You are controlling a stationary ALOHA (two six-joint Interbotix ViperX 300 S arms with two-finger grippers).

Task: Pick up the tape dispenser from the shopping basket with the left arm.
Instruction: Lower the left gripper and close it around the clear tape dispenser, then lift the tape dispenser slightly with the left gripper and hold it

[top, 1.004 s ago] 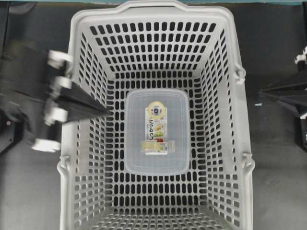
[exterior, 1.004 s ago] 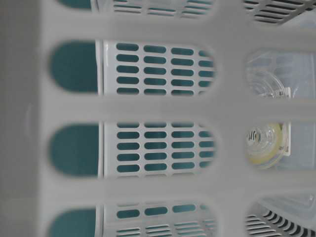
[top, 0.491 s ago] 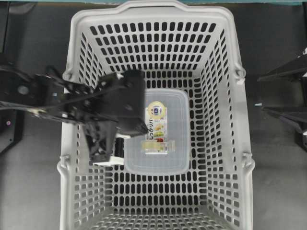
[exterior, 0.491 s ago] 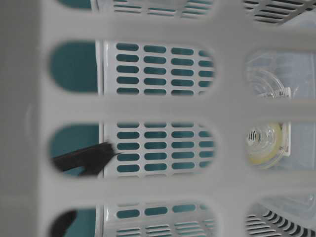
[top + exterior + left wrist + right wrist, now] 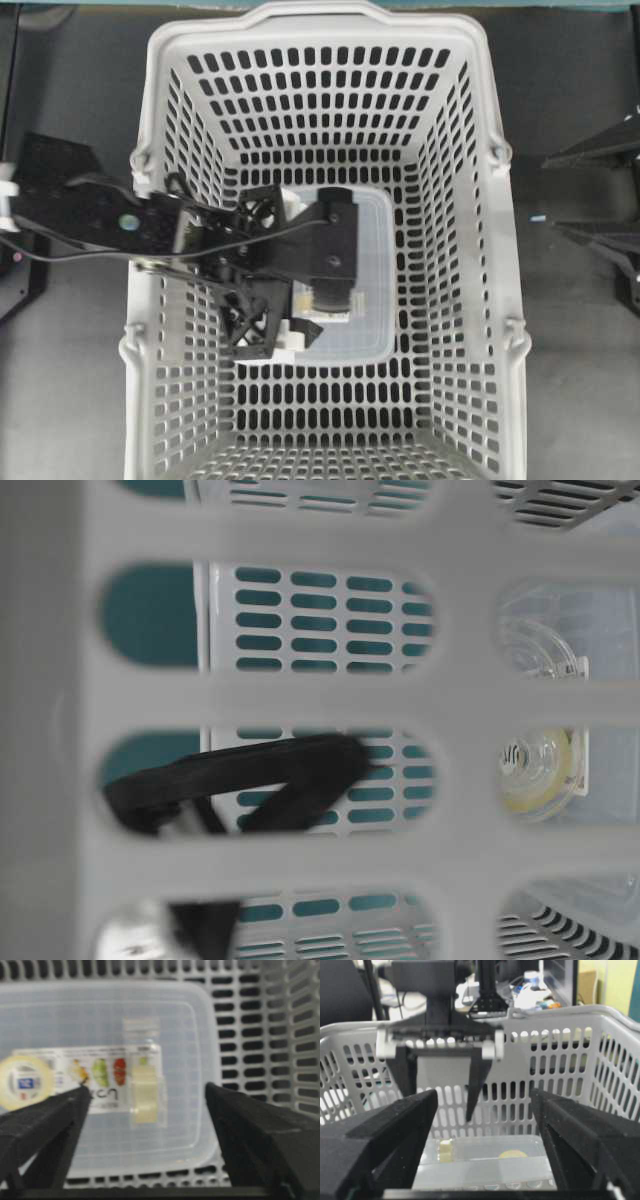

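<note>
Left arm's tool (image 5: 145, 1097) hangs inside the shopping basket (image 5: 160, 120), fingers spread wide apart, nothing between them. In the left wrist view the tape dispenser (image 5: 146, 1091) sits just left of frame centre, between the two dark fingers (image 5: 45, 1125), closer to the left one. It lies on the lid of the clear lidded box (image 5: 190, 1025), over the printed label (image 5: 95, 1072). Long axis of the dispenser runs up-down in that frame, so across the line joining the fingers; closing should pinch its narrow width, judged from this view.

Overhead view: tool (image 5: 290, 295) covers the left-centre of the box (image 5: 375, 300); the dispenser (image 5: 325, 300) only peeks out under the wrist. Right wrist view shows the left tool (image 5: 440, 1090) pointing straight down, tips well above the box lid, dispenser (image 5: 445, 1150) below and slightly left of the nearer tip. So the gap left to close is mostly vertical, with a small sideways nudge to centre it.

Right arm's tool (image 5: 485, 1145) stays outside the basket, at the right edge of the overhead frame, fingers apart, empty. Left arm is clearly the nearer one.

Risk: the box lid is smooth, so the dispenser may skid if one finger touches first.
</note>
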